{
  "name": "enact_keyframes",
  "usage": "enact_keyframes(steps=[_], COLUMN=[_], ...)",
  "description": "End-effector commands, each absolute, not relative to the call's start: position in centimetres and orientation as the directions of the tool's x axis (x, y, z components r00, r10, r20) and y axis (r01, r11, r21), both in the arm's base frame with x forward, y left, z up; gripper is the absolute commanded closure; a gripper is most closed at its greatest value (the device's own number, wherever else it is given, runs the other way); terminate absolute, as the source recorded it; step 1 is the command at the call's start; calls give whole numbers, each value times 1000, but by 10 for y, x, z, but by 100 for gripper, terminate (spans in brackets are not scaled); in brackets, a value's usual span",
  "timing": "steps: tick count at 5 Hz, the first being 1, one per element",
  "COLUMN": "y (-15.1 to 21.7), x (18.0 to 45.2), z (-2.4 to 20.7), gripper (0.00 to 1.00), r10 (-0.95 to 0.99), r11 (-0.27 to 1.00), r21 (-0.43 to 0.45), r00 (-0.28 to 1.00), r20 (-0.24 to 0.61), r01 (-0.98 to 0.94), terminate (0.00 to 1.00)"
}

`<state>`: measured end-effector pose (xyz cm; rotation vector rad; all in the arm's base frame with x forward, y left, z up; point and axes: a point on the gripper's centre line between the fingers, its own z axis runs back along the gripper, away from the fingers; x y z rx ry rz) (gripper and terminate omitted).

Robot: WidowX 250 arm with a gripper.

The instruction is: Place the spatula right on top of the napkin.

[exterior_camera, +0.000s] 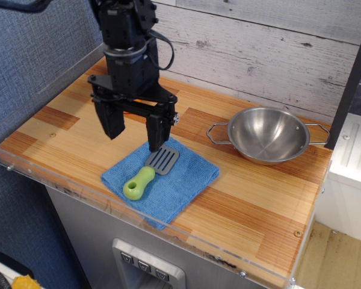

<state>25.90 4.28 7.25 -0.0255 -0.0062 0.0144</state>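
Note:
The spatula (147,173) lies flat on the blue napkin (186,180), lime-green handle toward the front left, grey slotted blade toward the back right. The napkin lies flat near the table's front edge. My black gripper (133,133) hangs above the napkin's back left part, jaws spread wide and empty. The right fingertip (154,143) is just above and behind the spatula's blade, not touching it.
A steel bowl (268,135) with two wire handles stands at the right. The wooden table (240,198) has a clear plastic rim along its front and left edges. A plank wall rises behind. An orange object behind my arm is mostly hidden.

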Motion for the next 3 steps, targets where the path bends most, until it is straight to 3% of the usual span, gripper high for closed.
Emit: enact_keyframes(steps=[1, 2, 3], y=[47, 47, 47], x=[265, 265, 265], z=[84, 84, 84], gripper=[0, 0, 0], r10=[-11, -11, -11], r11=[1000, 1000, 1000], r21=[-2, -2, -2], r00=[999, 999, 999], r20=[33, 33, 33], r01=[11, 11, 11], terminate=[0, 0, 100])
